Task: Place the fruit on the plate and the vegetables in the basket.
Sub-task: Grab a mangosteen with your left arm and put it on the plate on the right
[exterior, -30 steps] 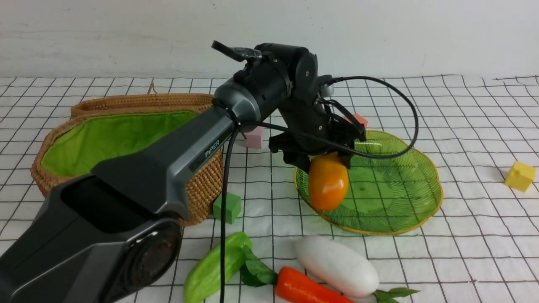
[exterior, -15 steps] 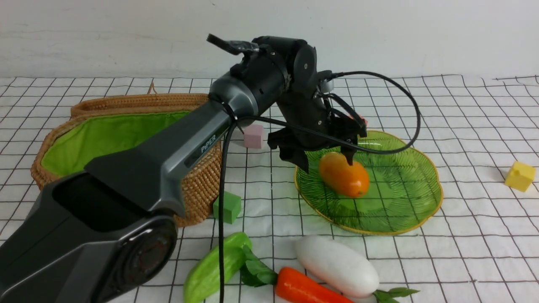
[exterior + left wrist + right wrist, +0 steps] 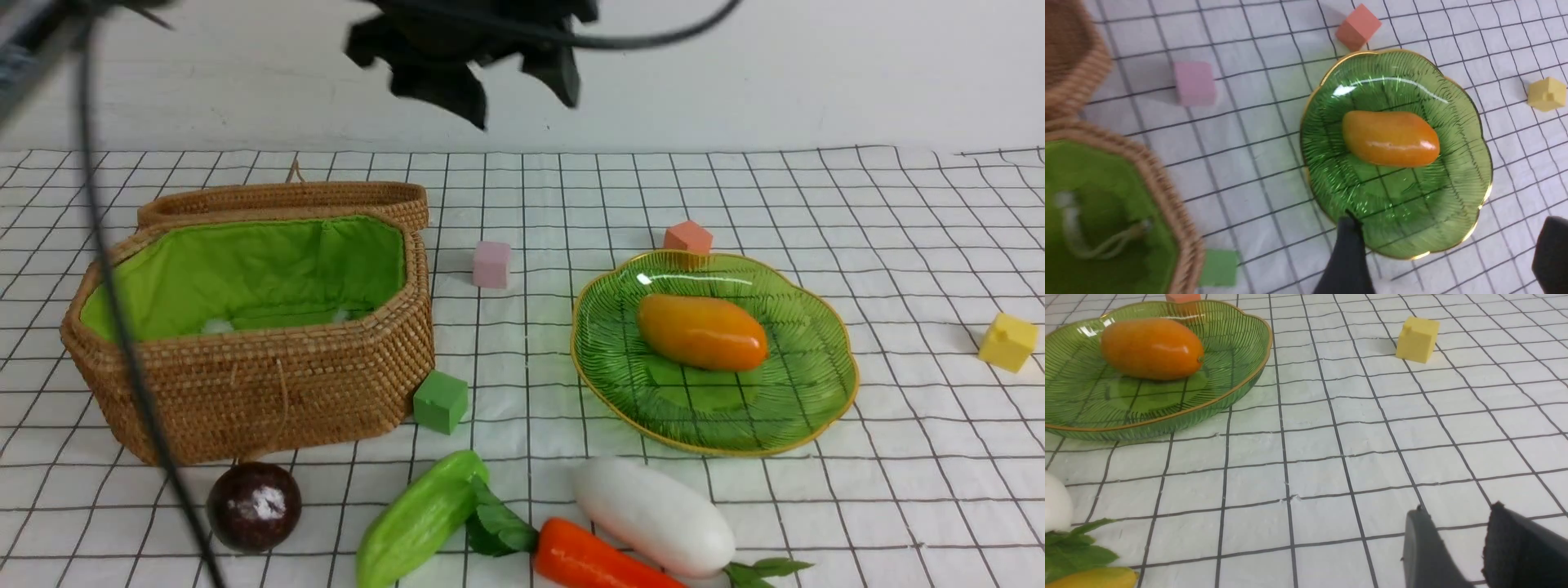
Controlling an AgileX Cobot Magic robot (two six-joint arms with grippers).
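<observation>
The orange-yellow mango [image 3: 702,332] lies on its side in the green plate [image 3: 718,408], free of any gripper. The dark purple ball [image 3: 253,505] rests on the cloth in front of the wicker basket [image 3: 269,384]. Cucumber [image 3: 420,518], carrot [image 3: 592,559] and white radish [image 3: 653,514] lie along the near edge. My left gripper [image 3: 522,98] hangs high above the table, open and empty; its wrist view looks down on the mango [image 3: 1390,138] and plate [image 3: 1412,212], with the left gripper [image 3: 1449,222] wide. My right gripper [image 3: 1457,512] hovers low over bare cloth right of the plate [image 3: 1167,412], open with nothing between its fingers.
The basket's lid [image 3: 286,198] leans behind it. Small cubes sit around: pink [image 3: 491,264], salmon [image 3: 687,237] behind the plate, green [image 3: 441,400] by the basket's corner, yellow [image 3: 1008,341] far right. The left arm's cable [image 3: 122,327] hangs across the basket's left side.
The left gripper released the mango onto the plate, then rose sharply to the top of the view. The mango tipped from upright to lying flat. The purple ball is uncovered.
</observation>
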